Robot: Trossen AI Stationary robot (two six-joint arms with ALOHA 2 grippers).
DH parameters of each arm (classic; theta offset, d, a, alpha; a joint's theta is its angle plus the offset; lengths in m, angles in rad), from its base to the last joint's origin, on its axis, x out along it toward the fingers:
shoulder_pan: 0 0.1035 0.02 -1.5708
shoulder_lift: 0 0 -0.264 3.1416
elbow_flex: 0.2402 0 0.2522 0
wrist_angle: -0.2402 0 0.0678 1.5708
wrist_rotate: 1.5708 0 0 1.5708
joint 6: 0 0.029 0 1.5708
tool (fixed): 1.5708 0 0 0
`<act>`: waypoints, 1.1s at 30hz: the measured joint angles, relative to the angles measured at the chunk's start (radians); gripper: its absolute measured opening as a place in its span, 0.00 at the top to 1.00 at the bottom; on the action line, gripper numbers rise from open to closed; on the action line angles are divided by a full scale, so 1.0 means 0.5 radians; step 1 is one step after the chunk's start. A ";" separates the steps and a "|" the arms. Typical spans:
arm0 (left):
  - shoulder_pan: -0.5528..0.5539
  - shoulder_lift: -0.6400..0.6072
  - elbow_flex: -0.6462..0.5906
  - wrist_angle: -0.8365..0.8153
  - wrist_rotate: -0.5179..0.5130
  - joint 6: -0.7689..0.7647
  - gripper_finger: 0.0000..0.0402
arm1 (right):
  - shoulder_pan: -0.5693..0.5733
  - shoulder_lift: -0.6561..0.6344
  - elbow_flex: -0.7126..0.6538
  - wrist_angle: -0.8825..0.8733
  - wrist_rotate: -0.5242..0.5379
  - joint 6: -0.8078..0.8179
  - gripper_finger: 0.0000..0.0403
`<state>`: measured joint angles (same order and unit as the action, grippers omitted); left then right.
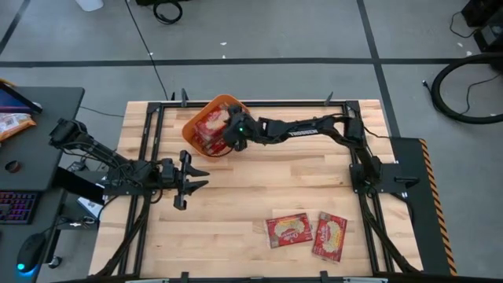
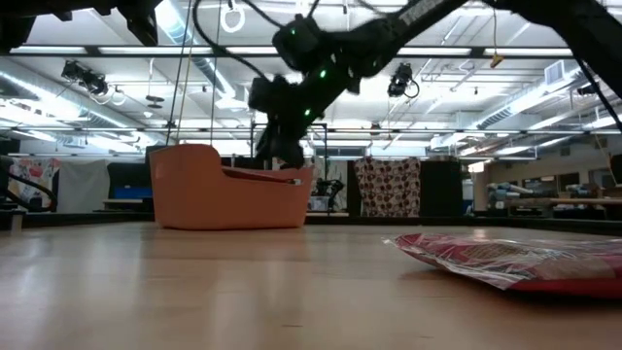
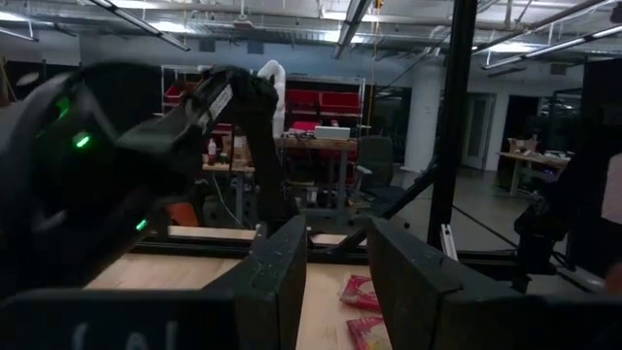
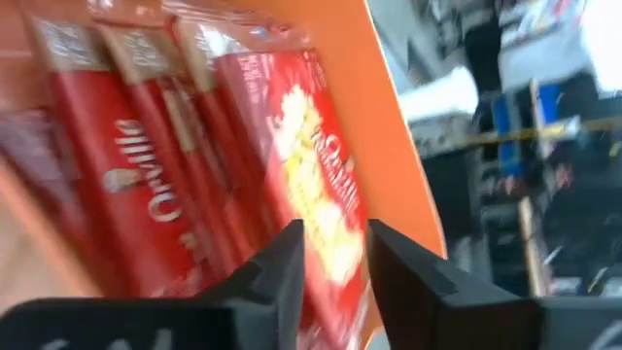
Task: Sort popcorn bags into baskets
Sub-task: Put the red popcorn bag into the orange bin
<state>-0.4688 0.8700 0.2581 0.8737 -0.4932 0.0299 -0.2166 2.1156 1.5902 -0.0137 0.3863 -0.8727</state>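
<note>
The right gripper (image 1: 229, 135) sits over the open mouth of the orange basket (image 1: 191, 122), which stands near the middle of the tabletop's far edge; in the right wrist view its 2 dark fingers (image 4: 282, 267) stand a narrow gap apart with nothing visibly between them, right against the red packets stacked inside, so it looks to have let go of a bag, though the close view makes that hard to confirm. The basket already holds several popcorn bags (image 4: 301, 165) standing on edge, side by side, at least 4 by the wrist view. Writing on them reads "Orville" in white script on the red faces, beside the yellow-cream popcorn picture; smaller print is not legible. The left gripper (image 1: 187, 182) waits near the tabletop's left edge, fingers spread and empty. Left to do: 2 more bags (image 1: 289, 229) lie flat, just beside each other, near the tabletop's near edge toward the right corner, well apart from the basket. Judging by this, most of the sorting is done and 2 pickups remain. A paler packet (image 1: 14, 122) rests on the dark side desk off the tabletop's left.
</note>
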 joint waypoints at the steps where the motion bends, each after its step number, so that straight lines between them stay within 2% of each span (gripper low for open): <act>1: -0.001 0.000 0.000 -0.006 0.000 0.000 0.71 | 0.025 -0.037 0.000 -0.104 0.029 0.084 0.68; 3: -0.001 0.000 0.000 -0.011 0.000 0.000 0.71 | 0.081 -0.130 0.002 -0.323 0.019 0.269 0.66; 5: -0.001 0.000 0.000 -0.022 0.000 0.002 0.71 | 0.146 -0.217 0.005 -0.572 -0.092 0.481 0.65; 10: 0.000 0.000 0.000 -0.039 0.000 0.004 0.71 | 0.334 -0.332 0.003 -1.156 -0.642 0.897 0.65; 14: 0.000 0.000 0.000 -0.037 0.000 0.004 0.71 | 0.552 -0.344 -0.021 -1.455 -0.909 1.059 0.65; 23: 0.000 0.000 0.000 -0.037 0.000 0.001 0.71 | 1.100 -0.342 -0.327 -1.422 -0.952 1.278 0.65; 33: 0.000 0.000 0.000 -0.035 0.001 0.000 0.71 | 1.356 -0.355 -0.517 -1.565 -0.916 1.838 0.65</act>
<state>-0.4686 0.8700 0.2581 0.8561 -0.4927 0.0299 0.4615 1.9384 1.3315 -0.7963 -0.0715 0.0461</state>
